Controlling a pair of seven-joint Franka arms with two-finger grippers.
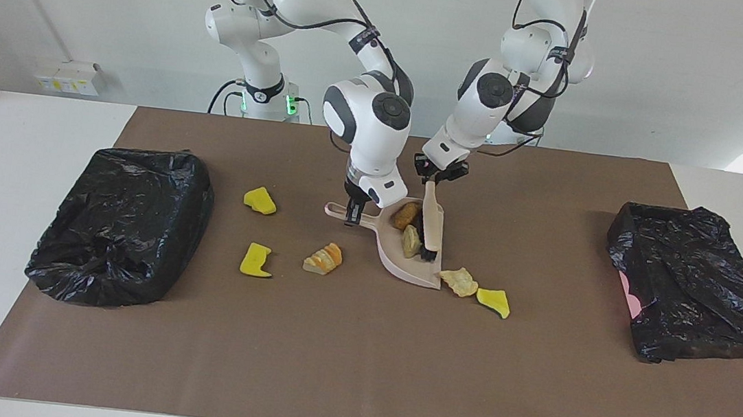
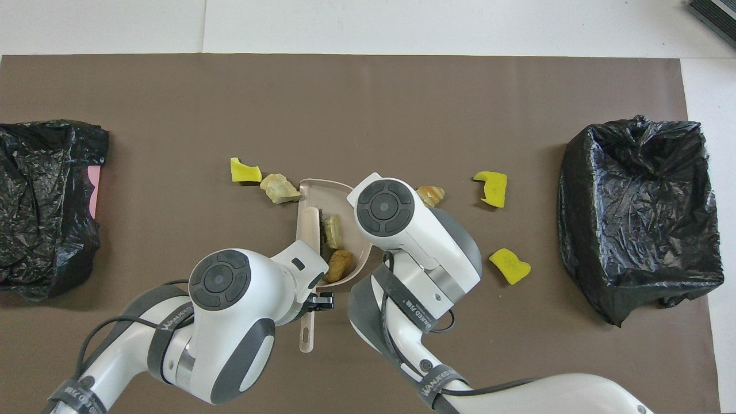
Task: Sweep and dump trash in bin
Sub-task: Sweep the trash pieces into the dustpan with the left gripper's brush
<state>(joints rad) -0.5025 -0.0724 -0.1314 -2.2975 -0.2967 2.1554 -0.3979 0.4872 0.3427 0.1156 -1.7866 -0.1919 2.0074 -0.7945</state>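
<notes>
Trash lies scattered mid-table: two lumps, a brown one [image 1: 404, 215] and a tan one [image 1: 411, 242], already sit in the dustpan [image 1: 407, 267]. A pale lump [image 1: 460, 281] and a yellow chunk [image 1: 494, 301] lie just off the pan's lip, toward the left arm's end. Toward the right arm's end lie an orange bread piece [image 1: 324, 259] and two more yellow chunks [image 1: 260, 200] [image 1: 255, 260].

These bits look light and crumbly or spongy. I'd guess they roll and skid easily, so pushing them with bristles suits them better than pinching.

Over the pan, the left gripper [image 1: 440, 174] is clamped on the brush [image 1: 432, 225] handle, arm bent down steeply, bristles down inside the pan beside the two lumps. On the pan's handle, the right gripper [image 1: 352, 208] is closed, wrist pointing down, the pan's lip resting on the brown mat [image 1: 356, 359].

A black-bagged bin [image 1: 121, 224] stands at the right arm's end, another [image 1: 691, 283] at the left arm's end.
</notes>
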